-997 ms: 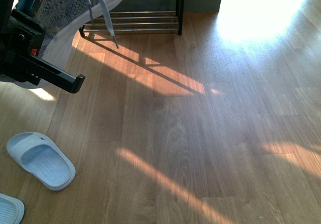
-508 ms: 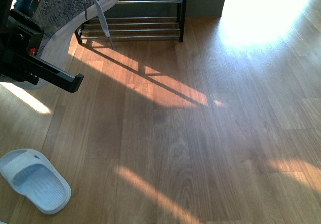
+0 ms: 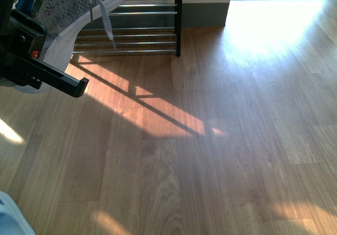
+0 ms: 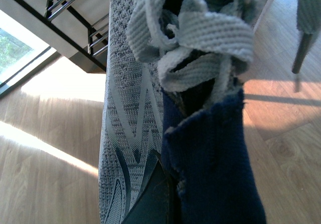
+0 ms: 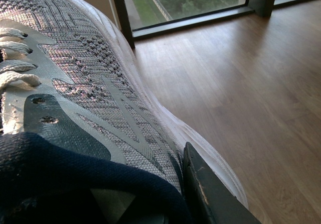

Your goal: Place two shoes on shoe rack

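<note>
Sneaker (image 3: 63, 6) clamped in left jaws, arm (image 3: 37, 69) high, near shoe rack (image 3: 178, 19).

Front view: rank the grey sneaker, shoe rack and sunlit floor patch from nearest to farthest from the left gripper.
1. Grey sneaker: held in its jaws, upper left.
2. Shoe rack: just ahead, behind the sneaker.
3. Sunlit floor patch: far right, well past the rack.

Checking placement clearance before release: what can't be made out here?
Front view: shoe rack top tiers cut by the edge, left side behind the held sneaker.
Front view: pale slide, only a corner shows.
Right wrist view: right fingers, one visible; grey knit upper hides the grip.
</note>
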Controlling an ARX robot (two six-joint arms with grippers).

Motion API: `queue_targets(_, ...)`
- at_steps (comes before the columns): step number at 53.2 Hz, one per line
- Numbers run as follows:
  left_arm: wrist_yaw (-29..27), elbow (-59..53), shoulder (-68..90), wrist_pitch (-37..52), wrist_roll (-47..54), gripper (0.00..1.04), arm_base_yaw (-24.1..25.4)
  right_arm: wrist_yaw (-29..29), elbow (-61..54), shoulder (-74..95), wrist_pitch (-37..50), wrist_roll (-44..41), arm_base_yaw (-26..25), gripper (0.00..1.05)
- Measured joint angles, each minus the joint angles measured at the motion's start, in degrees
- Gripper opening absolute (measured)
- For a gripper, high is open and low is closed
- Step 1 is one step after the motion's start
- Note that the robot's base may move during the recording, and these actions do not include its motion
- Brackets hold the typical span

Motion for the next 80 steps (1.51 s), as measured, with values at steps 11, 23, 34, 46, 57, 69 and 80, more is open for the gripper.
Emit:
queue_targets(11,0.44,0.0,0.0,-0.02,0.0,0.03,-0.17,0.37,0.0,0.0,0.0,0.0,-0.13,0.04)
queue_targets(23,0.17,0.0,0.0,-0.02,0.0,0.03,-0.15,0.17,0.0,0.02,0.0,0.0,-0.13,0.04)
queue_targets(34,0.66,0.0,0.0,-0.02,0.0,0.03,-0.22,0.66,0.0,0.04,0.0,0.0,-0.13,0.04)
queue_targets(46,0.22,0.0,0.0,-0.02,0.0,0.03,-0.2,0.22,0.0,0.04,0.0,0.0,-0.13,0.04)
queue_targets(57,0.13,0.0,0.0,-0.02,0.0,0.03,-0.13,0.13,-0.04,0.0,0.0,0.0,-0.07,0.04)
queue_targets(69,-0.2,0.0,0.0,-0.04,0.0,0.03,0.2,-0.15,-0.04,-0.09,0.0,0.0,0.17,0.04)
queue_targets(80,0.26,0.0,0.0,-0.04,0.0,0.03,-0.31,0.24,-0.04,0.0,0.0,0.02,-0.09,0.04)
